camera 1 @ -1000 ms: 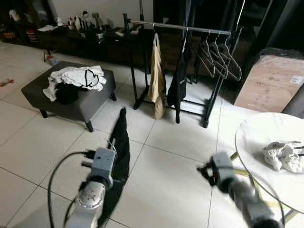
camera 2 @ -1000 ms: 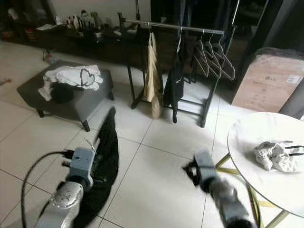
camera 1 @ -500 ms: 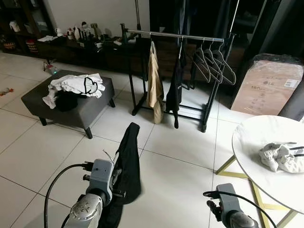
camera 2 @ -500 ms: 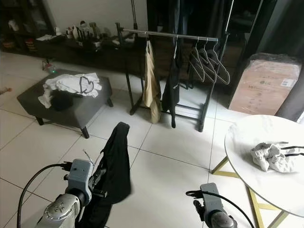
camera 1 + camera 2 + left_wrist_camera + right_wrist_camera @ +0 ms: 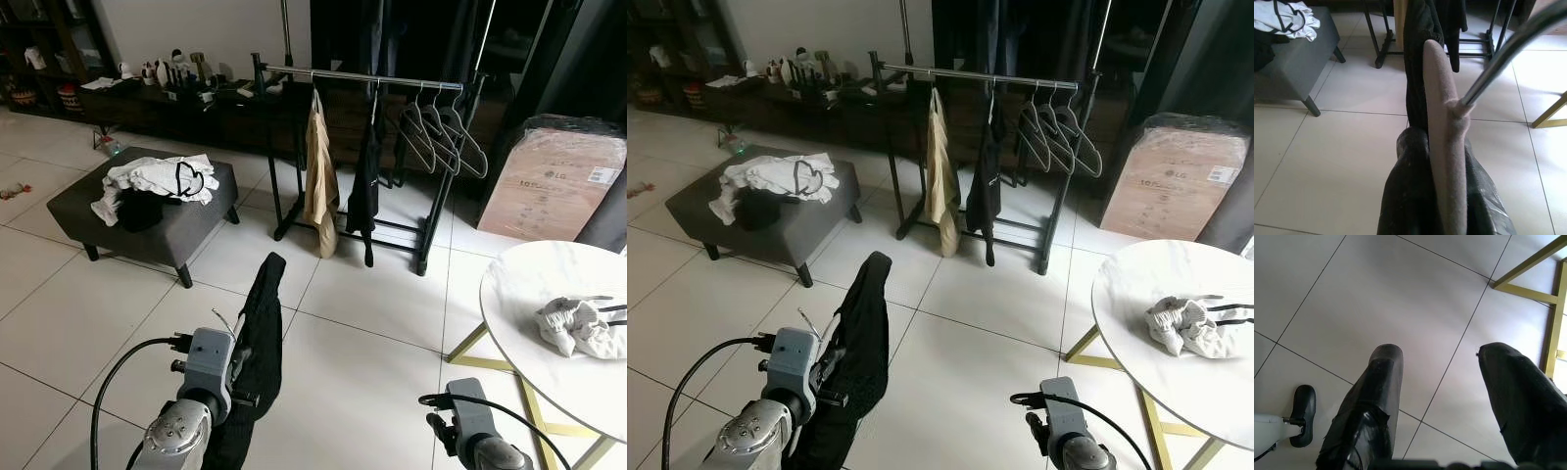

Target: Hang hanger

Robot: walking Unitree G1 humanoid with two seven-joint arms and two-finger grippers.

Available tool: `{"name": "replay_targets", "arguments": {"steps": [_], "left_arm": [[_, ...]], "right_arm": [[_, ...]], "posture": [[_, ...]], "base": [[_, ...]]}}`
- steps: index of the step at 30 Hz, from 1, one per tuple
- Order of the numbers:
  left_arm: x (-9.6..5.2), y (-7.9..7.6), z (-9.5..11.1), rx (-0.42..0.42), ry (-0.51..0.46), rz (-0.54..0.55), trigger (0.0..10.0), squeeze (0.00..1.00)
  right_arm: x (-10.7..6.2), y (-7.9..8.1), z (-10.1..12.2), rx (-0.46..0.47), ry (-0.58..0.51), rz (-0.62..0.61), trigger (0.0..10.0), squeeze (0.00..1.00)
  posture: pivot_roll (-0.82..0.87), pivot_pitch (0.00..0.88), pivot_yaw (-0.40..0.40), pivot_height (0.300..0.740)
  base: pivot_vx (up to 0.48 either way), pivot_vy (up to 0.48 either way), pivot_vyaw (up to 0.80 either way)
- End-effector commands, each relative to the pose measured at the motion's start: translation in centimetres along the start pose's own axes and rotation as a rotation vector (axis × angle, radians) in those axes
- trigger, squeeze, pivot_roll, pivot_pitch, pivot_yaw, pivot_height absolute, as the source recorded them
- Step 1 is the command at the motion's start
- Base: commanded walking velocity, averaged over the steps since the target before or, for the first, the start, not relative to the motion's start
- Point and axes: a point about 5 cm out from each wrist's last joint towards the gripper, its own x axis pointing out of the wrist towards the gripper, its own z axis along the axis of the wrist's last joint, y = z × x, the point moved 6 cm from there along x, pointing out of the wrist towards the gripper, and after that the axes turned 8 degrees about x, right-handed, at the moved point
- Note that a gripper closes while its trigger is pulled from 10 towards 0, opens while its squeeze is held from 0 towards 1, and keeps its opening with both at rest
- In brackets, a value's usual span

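- The left gripper [image 5: 1442,196] is clamping the hanger [image 5: 1442,122], whose garment [image 5: 257,343] is draping down around its fingers.
- The clothes rack [image 5: 367,78] is standing ahead of those jaws, the ottoman [image 5: 147,211] ahead and to their left.
- The right gripper [image 5: 1447,396] is hanging with jaws apart above the floor [image 5: 1400,298], the round table [image 5: 549,323] just to its right.

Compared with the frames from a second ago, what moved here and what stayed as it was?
The right arm dropped: a second ago its gripper was raised beside the round table; now the right gripper hangs low, open over bare tiles. The camera tilted slightly. The left gripper still clamps the felt hanger carrying the black garment. The clothes rack, ottoman and cardboard box are unchanged.
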Motion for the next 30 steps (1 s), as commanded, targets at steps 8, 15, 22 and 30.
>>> {"name": "replay_targets", "arguments": {"steps": [8,15,22,30], "left_arm": [[-2.1,1.6,-1.6,0.020,0.052,0.001,10.0,0.00],[-2.1,1.7,-1.5,0.042,0.044,-0.003,10.0,0.00],[-2.3,1.8,-1.4,0.042,0.044,-0.004,10.0,0.00],[-2.4,2.1,-1.8,0.045,0.054,0.007,10.0,0.00]], "right_arm": [[-1.7,2.9,-10.5,0.109,0.272,-0.008,10.0,0.00],[-1.5,4.5,-10.2,0.145,0.270,0.006,10.0,0.00],[-1.8,2.8,-10.9,0.149,0.277,-0.013,10.0,0.00],[-2.6,-0.5,-11.5,0.160,0.286,-0.042,10.0,0.00]], "posture": [[-0.01,0.082,0.006,0.740],[-0.01,0.080,0.009,0.740],[-0.01,0.080,0.008,0.740],[-0.01,0.081,0.006,0.740]], "base": [[0.154,0.000,0.10],[0.457,0.000,0.00],[0.466,0.000,0.00],[0.466,0.000,0.00]]}}
